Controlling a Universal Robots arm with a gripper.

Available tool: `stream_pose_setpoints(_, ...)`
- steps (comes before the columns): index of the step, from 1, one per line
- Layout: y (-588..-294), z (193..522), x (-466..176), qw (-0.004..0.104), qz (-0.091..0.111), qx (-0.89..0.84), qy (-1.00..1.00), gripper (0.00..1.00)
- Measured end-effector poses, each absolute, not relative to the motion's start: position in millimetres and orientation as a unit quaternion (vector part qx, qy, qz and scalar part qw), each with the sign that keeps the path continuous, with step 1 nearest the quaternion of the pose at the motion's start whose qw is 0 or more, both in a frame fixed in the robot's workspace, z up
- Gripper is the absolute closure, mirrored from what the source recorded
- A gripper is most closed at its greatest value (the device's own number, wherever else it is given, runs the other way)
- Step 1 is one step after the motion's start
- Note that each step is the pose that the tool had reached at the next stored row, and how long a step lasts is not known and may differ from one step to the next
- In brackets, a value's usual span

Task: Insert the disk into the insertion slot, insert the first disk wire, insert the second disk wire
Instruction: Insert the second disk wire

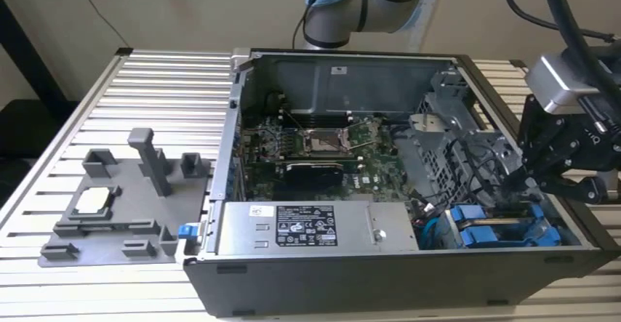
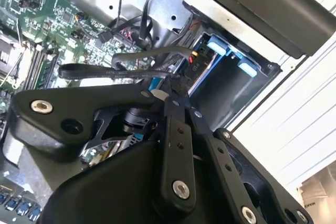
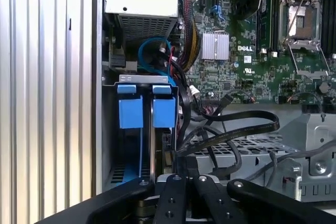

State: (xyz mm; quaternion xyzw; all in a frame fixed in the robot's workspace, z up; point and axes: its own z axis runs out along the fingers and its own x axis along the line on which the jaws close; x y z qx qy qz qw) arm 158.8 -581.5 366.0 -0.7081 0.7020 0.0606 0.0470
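Exterior view first: the open computer case [image 1: 388,176] is seen lying on a slatted table [image 1: 145,118], and the gripper [image 1: 529,180] is lowered into the corner of the case at the exterior view's right, near the front edge. Directly below and just beside it, two blue carriers [image 1: 499,227] are seated side by side in the drive bay; the disk is judged to be one of these, though which one cannot be told. A dark cable [image 1: 485,169] is seen running up toward the gripper.

Second wrist view: the gripper [image 2: 176,85] is shown closed down on the end of a black flat wire [image 2: 105,71], with the blue carriers [image 2: 231,56] just past its tip, inside the bay. The wire's free length trails away from the bay, over the motherboard [image 2: 47,19].

First wrist view: the two carriers' blue handles [image 3: 147,111] are seen standing parallel, their long axes running straight away from the gripper [image 3: 181,169]. The carrier beside the looped black wires [image 3: 236,127] lies closest to the gripper's line, so the held plug is judged to point along the bay's axis.
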Motion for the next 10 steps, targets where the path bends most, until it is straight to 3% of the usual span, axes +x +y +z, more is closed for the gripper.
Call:
stream_pose_setpoints(7,-581.2,374.4,158.8,0.033,0.044,-0.709,0.703,0.89)
stream_pose_setpoints(10,-580.7,386.2,158.9,0.033,0.042,-0.709,0.703,0.89)
